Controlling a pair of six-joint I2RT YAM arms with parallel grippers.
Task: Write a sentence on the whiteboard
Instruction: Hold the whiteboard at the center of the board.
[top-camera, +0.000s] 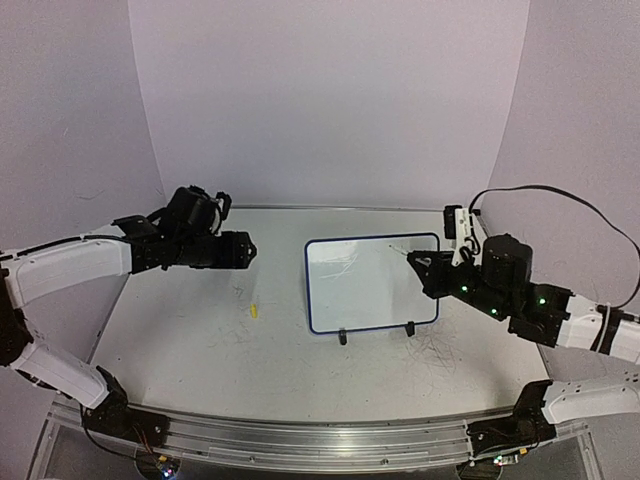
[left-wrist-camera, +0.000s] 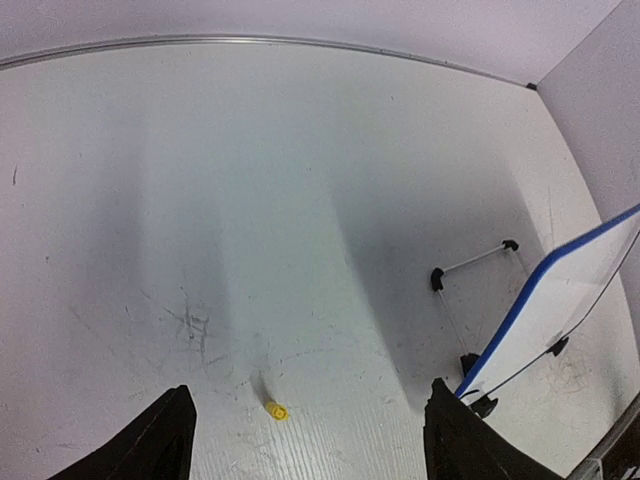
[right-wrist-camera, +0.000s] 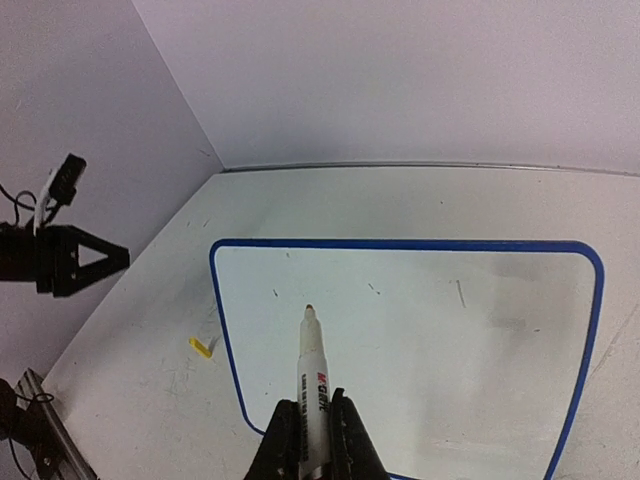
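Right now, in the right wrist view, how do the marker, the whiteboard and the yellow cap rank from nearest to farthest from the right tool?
1. The marker: clamped in the right tool, pointing forward.
2. The whiteboard: below and ahead of the tool.
3. The yellow cap: on the table, left of the whiteboard's rim.

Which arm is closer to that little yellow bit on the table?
The left gripper hovers close by the yellow bit; the right gripper, gripping a marker, is across the whiteboard.
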